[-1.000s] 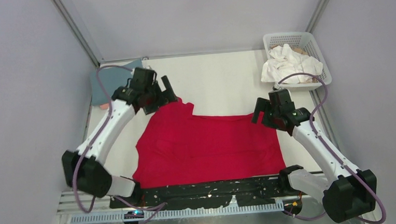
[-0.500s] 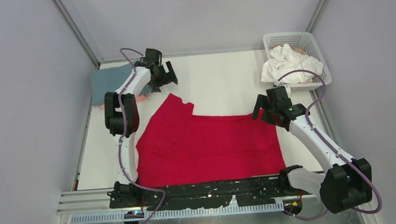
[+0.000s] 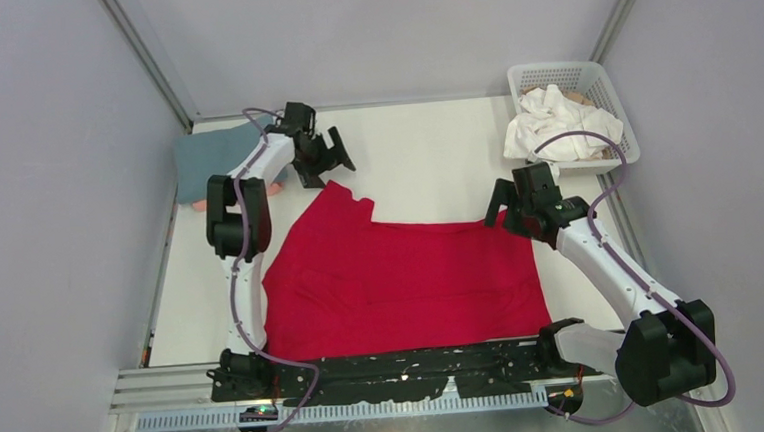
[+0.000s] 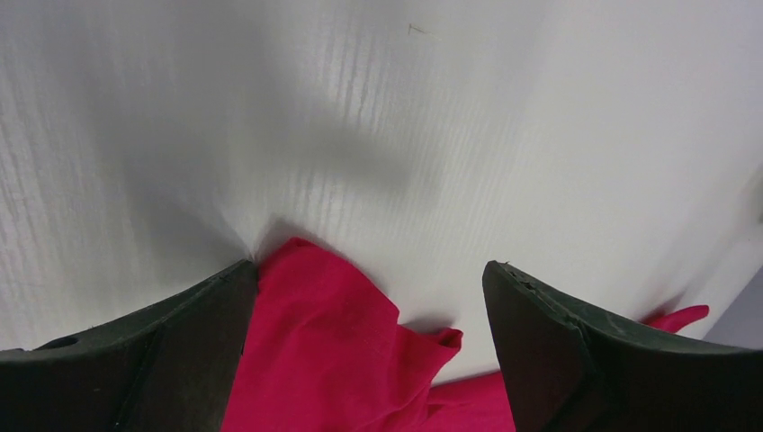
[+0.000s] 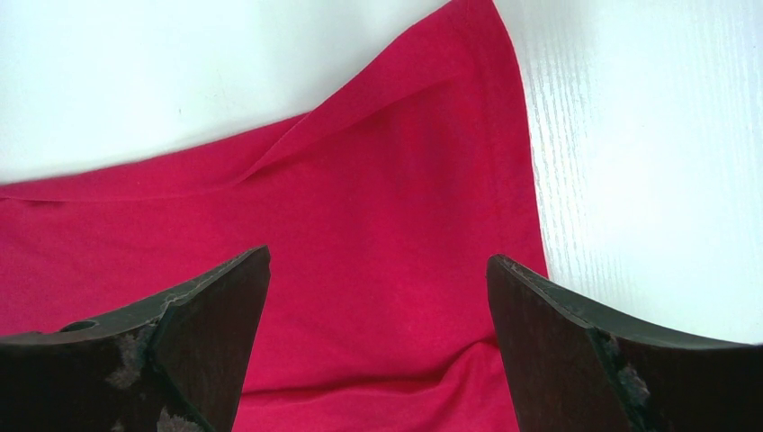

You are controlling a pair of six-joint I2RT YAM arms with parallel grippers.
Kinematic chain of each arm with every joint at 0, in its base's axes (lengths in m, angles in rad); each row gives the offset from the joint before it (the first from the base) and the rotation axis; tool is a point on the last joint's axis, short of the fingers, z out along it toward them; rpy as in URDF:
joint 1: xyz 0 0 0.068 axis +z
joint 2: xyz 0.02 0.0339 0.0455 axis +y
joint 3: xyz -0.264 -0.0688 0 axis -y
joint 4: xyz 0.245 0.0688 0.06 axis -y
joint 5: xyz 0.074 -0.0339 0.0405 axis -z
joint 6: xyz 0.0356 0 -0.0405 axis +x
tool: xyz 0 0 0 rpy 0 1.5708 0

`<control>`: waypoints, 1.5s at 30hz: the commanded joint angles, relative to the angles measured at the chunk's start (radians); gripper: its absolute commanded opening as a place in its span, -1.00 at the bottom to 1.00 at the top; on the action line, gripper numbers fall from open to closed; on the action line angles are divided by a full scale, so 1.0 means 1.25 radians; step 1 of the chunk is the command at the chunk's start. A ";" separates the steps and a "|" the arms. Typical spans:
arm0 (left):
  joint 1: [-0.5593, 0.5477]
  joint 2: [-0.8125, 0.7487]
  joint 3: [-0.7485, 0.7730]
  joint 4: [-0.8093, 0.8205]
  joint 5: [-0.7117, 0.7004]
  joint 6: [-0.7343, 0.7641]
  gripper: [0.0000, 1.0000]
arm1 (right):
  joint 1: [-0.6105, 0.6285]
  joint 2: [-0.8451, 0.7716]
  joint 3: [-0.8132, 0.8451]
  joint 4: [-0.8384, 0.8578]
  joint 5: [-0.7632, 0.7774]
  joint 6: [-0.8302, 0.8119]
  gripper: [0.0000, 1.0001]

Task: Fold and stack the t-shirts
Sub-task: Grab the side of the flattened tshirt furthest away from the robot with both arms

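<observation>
- The red t-shirt (image 3: 402,275), of soft matte cotton, is spread flat on the white grained bench (image 3: 434,153).
- Its far-left sleeve tip is seen between the wide-open fingers of the left end effector (image 4: 371,270), ungripped.
- The right end effector (image 5: 378,261) is held wide and empty over the far-right corner.
- Only the top view shows the blue-grey t-shirt (image 3: 209,156) and the white t-shirts (image 3: 558,120) in the lattice basket (image 3: 606,87).

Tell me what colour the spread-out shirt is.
The shirt is bright red, clearest from the top camera.
</observation>
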 commanded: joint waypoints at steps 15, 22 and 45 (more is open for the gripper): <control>-0.033 -0.038 -0.070 -0.083 0.022 0.007 -0.29 | -0.015 -0.060 -0.009 0.021 0.010 -0.030 0.91; -0.034 -0.029 -0.044 -0.105 0.010 0.034 -1.00 | -0.024 -0.062 -0.018 0.022 0.011 -0.031 0.90; -0.034 -0.204 -0.100 -0.070 -0.043 0.118 -1.00 | -0.073 0.463 0.281 0.101 0.282 0.046 0.66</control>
